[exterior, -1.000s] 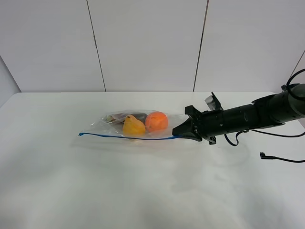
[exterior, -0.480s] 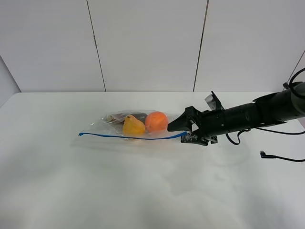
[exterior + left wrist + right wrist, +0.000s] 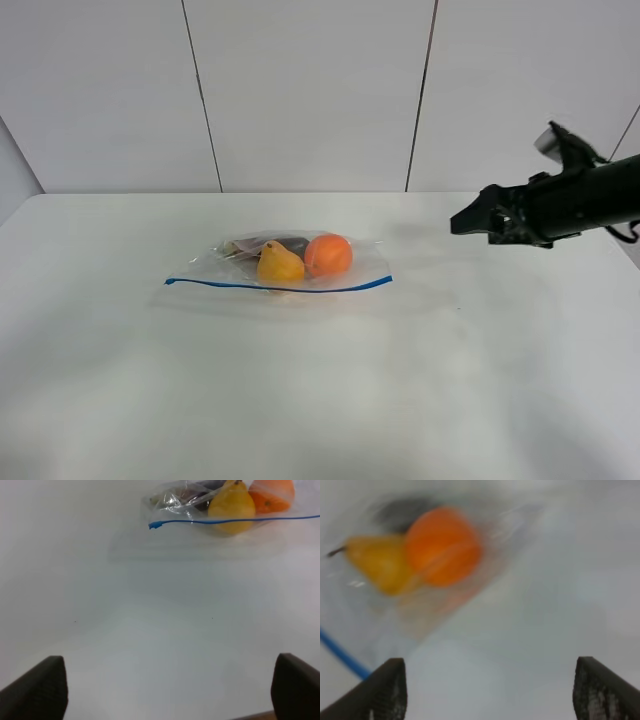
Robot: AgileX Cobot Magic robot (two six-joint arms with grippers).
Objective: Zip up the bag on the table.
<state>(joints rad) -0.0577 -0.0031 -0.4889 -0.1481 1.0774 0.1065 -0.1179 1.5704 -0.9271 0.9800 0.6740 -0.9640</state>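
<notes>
Bag (image 3: 285,266): clear plastic, lying flat on the table (image 3: 320,400), well apart from both sets of fingers, out ahead of each.
Zip strip (image 3: 280,286): thin blue line along the bag's near long edge, running its whole length; whether sealed cannot be told.
Contents: a yellow pear (image 3: 279,264) and an orange round fruit (image 3: 328,254) touching side by side, with something dark behind them.
Right gripper (image 3: 480,222): raised above the table on the right, tips aimed toward the bag, holding nothing.
Right fingers (image 3: 382,692): spread wide apart in the blurred right wrist view, with the bag, both fruits and one end of the blue strip seen ahead between them.
Left gripper (image 3: 165,692): not seen in the high view; in the left wrist view only two dark tips show.
Left fingers (image 3: 40,690): spread wide apart, empty, bare table between them; bag far ahead, its blue strip end (image 3: 154,525) nearest the finger shown at this point.
</notes>
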